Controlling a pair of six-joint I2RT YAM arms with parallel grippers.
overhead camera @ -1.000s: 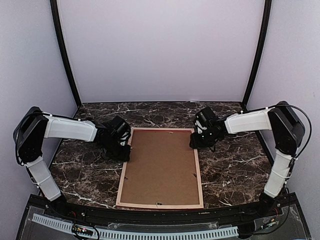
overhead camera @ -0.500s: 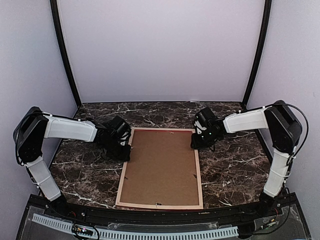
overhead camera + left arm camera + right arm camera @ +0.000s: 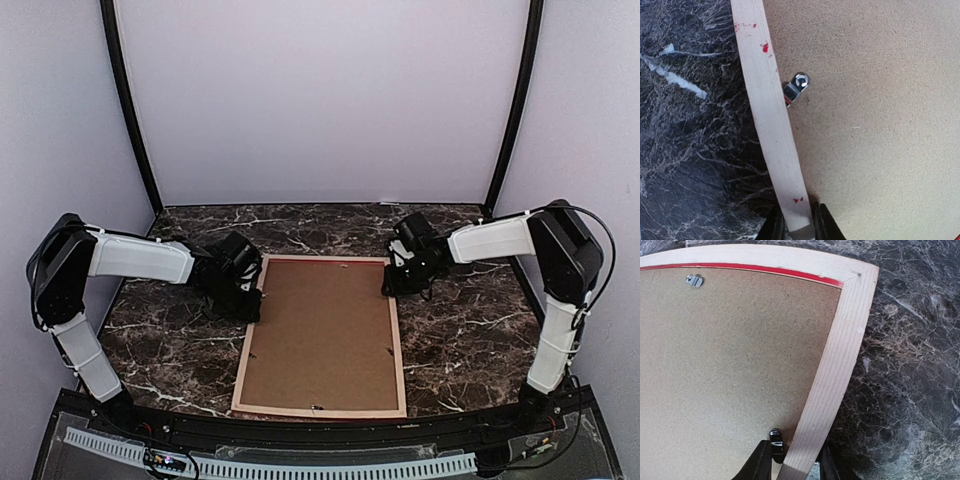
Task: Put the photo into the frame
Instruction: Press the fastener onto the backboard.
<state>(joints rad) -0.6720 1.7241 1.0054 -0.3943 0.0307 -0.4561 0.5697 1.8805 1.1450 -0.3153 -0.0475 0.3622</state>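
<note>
Progress early: rectangular pale-wood picture frame (image 3: pixel 320 411) face-down on dark marble table (image 3: pixel 460 340), brown backing board (image 3: pixel 320 335) fitted, photo unseen. Left gripper (image 3: pixel 796 231) clamping left rail; right gripper (image 3: pixel 792 464) astride right rail, grip unclear.

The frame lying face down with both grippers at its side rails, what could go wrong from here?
One: the right gripper straddles the right rail of the frame, with a metal clip beside its inner finger; closing could catch the clip instead of the wood. Two: the left gripper pinches only the thin left rail, so lifting may tilt the frame and shift the backing board.
</note>
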